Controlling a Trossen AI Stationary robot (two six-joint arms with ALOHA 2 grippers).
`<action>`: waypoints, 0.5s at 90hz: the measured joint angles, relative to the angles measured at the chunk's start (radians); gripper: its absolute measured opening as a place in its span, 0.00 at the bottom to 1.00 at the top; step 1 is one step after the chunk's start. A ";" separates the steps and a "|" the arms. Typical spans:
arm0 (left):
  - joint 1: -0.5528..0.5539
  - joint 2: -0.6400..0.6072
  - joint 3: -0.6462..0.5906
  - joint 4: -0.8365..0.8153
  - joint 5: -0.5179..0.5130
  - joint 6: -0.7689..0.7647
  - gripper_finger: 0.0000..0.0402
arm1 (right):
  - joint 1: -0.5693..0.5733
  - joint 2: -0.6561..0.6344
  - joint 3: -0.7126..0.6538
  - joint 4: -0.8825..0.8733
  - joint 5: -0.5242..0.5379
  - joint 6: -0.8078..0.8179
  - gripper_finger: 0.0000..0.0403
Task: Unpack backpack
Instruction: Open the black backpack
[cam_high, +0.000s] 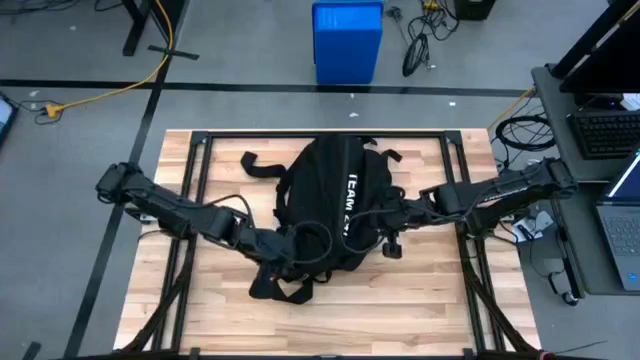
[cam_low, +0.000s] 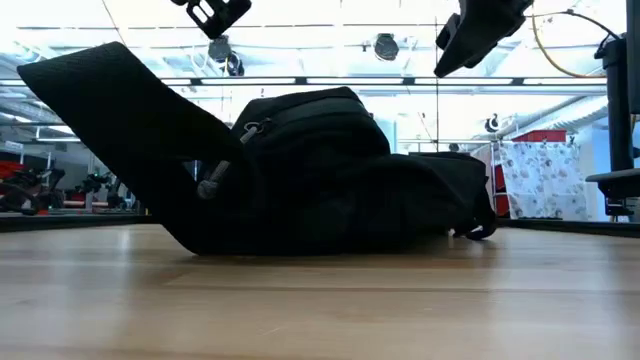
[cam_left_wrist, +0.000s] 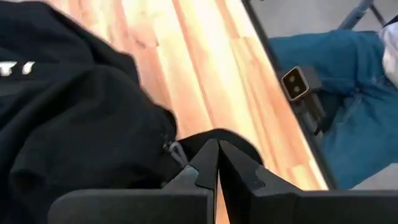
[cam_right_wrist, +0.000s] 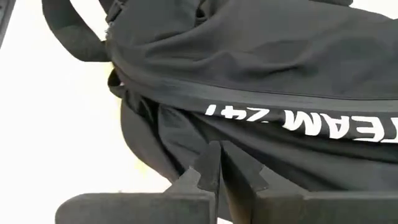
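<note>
The backpack (cam_high: 325, 205) lies mid-table (cam_high: 420, 310), lettering up. Left pincer (cam_left_wrist: 217, 163) sits at its near left edge, fingers together, possibly pinching a bit of fabric, hard to tell. Right pincer (cam_right_wrist: 216, 163) hovers at the bag's right side, fingers pressed together, nothing between.
</note>
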 joint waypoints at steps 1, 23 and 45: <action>-0.003 0.000 0.000 0.002 0.000 0.000 0.00 | 0.002 0.000 0.000 0.000 0.000 -0.002 0.00; -0.050 0.000 0.000 0.032 -0.097 -0.001 0.00 | 0.056 0.000 0.000 0.001 0.000 -0.021 0.02; -0.067 0.034 0.000 0.039 -0.184 -0.075 0.00 | 0.134 0.007 0.000 0.124 -0.001 -0.021 0.17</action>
